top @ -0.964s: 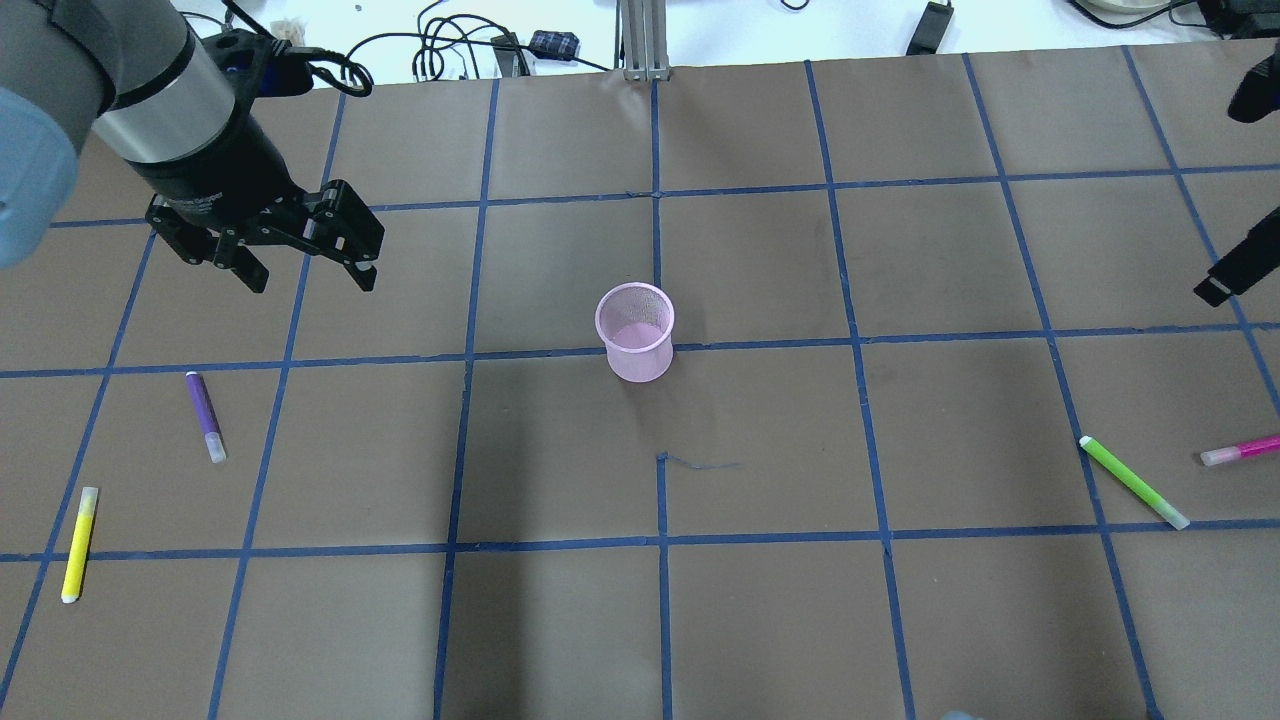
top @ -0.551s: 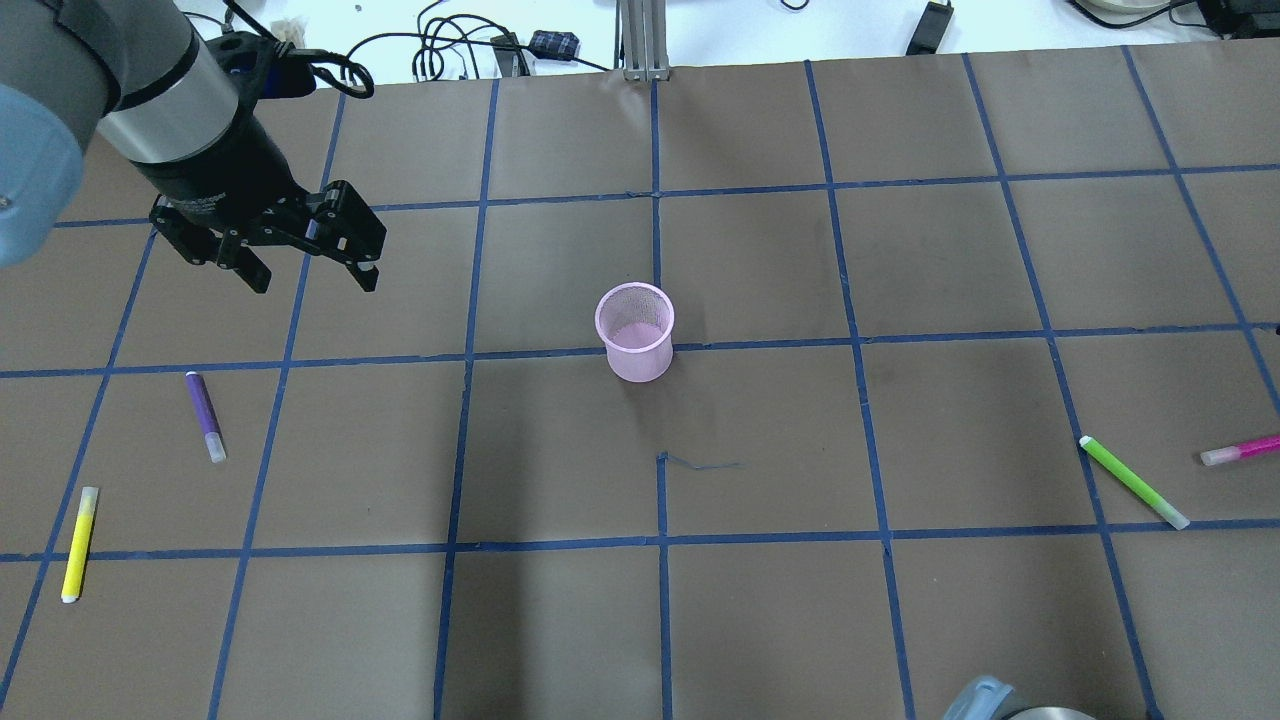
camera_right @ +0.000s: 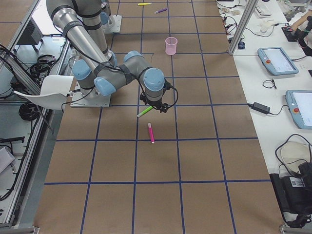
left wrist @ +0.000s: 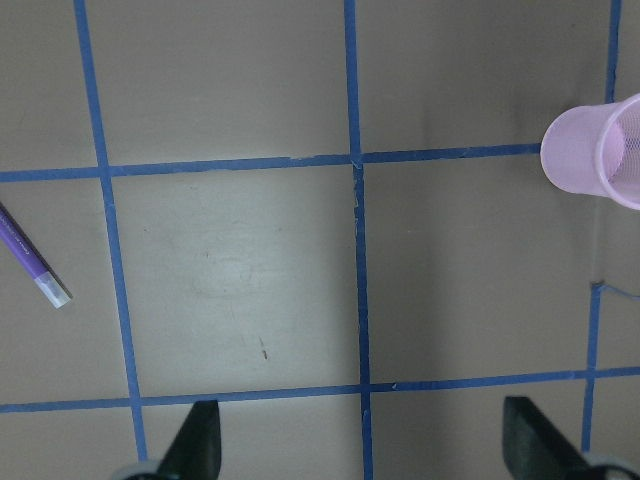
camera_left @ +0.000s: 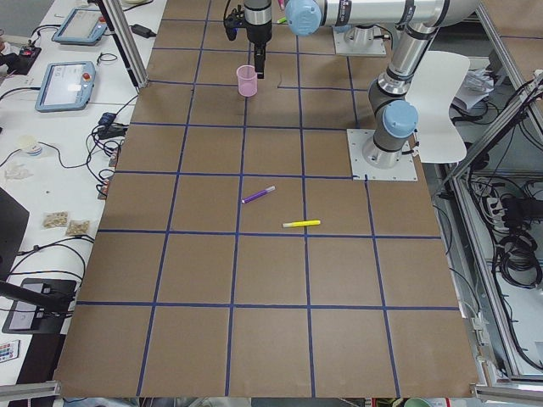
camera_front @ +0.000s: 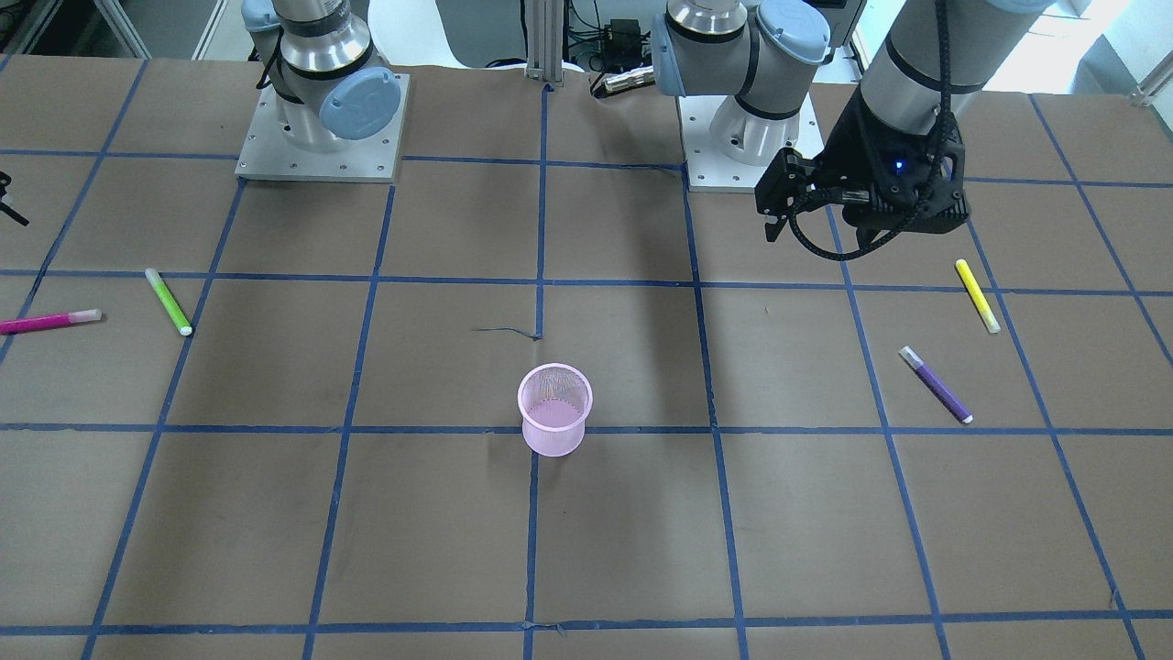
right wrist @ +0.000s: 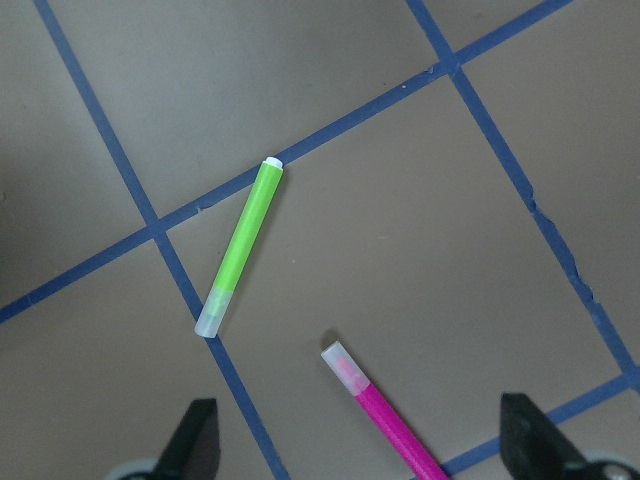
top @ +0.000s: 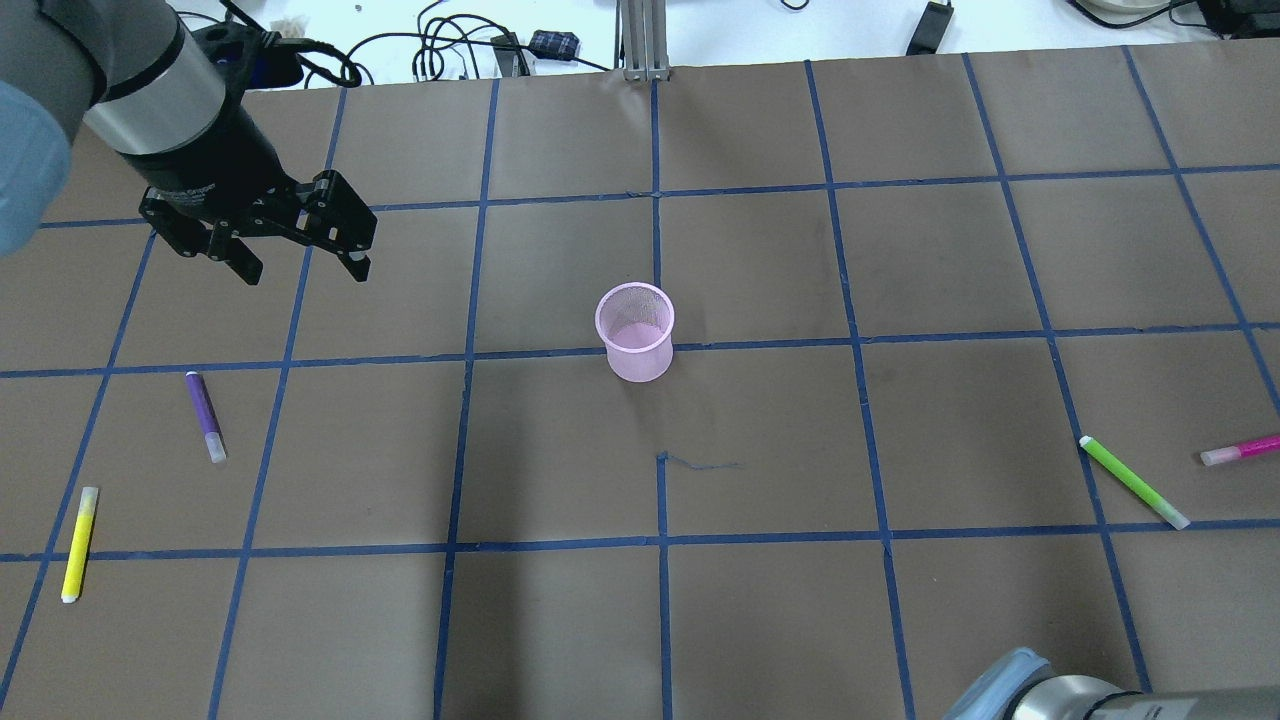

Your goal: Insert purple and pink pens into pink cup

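Step in hand, by judgement: approach, with no pen grasped. In the overhead frame's upper left, the left gripper (top: pixel 305 270) hovers with jaws apart and empty. The purple pen (top: pixel 205 415) lies below it on the bench. The pink cup (top: pixel 635 332) stands upright at centre. The pink pen (top: pixel 1240 450) lies at the right edge, with the right gripper (right wrist: pixel 357 430) spread above it. Next move: descend and straddle a pen.
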